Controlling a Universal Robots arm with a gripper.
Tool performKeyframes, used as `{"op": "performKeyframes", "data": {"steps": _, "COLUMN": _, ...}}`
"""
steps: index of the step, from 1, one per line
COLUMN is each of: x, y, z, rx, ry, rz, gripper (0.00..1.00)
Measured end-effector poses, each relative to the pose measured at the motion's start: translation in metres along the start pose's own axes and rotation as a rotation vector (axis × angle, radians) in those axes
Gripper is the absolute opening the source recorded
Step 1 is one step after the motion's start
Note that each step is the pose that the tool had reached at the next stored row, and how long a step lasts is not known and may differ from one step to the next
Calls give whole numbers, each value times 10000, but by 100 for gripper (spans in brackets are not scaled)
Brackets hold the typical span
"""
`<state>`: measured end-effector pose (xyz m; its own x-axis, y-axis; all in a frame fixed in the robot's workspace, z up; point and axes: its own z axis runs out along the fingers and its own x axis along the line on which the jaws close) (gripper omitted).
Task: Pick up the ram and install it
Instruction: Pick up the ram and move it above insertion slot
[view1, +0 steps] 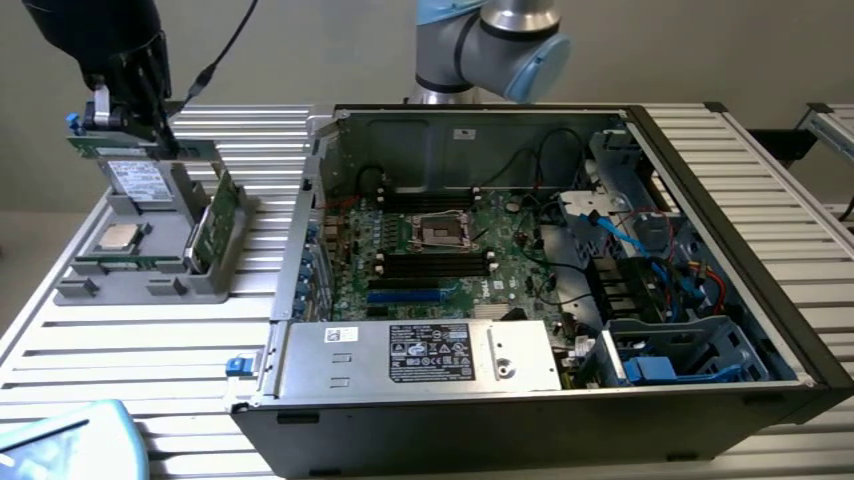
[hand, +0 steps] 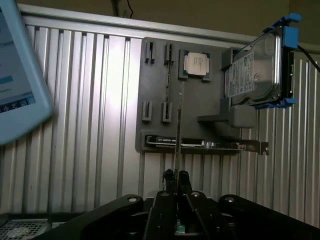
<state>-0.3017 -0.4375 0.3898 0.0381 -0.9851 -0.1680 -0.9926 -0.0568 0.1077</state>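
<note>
In the exterior view, the black gripper (view1: 131, 132) hangs over the grey plastic parts holder (view1: 127, 285) at the exterior view's left. It is clamped on the long, thin dark-green ram stick (view1: 194, 150), which lies level above the holder. The open black computer case (view1: 534, 430) stands well apart, at the exterior view's right.

In the wrist view, the black fingers (hand: 169, 178) pinch the ram edge-on. Behind it the holder carries a square silver processor (hand: 196, 64) and a blue-framed hard drive (hand: 252, 72).
</note>
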Motion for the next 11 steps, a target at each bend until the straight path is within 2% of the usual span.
{"op": "performKeyframes", "data": {"steps": 1, "x": 2, "y": -18, "z": -18, "rx": -40, "ry": -8, "rz": 6, "gripper": 14}}
{"op": "performKeyframes", "data": {"steps": 4, "x": 16, "y": -90, "z": -47, "rx": -94, "ry": -50, "rz": 10, "gripper": 14}}
{"op": "performKeyframes", "data": {"steps": 11, "x": 49, "y": -284, "z": -108, "rx": -165, "ry": -163, "rz": 10, "gripper": 14}}
